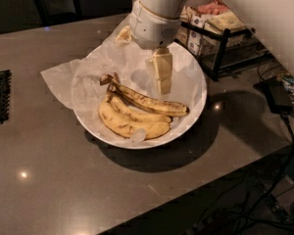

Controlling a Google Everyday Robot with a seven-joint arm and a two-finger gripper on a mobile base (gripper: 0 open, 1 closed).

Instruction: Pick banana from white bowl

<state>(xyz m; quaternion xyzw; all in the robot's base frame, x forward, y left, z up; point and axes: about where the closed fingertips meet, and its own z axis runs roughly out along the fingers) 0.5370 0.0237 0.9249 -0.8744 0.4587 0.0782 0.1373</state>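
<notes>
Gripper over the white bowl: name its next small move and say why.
Probably ease down and slightly toward the camera. The gripper hangs over the white bowl, just behind the long mottled banana that lies topmost, and appears apart from it, so a short descent should bring it onto that banana's middle.
</notes>
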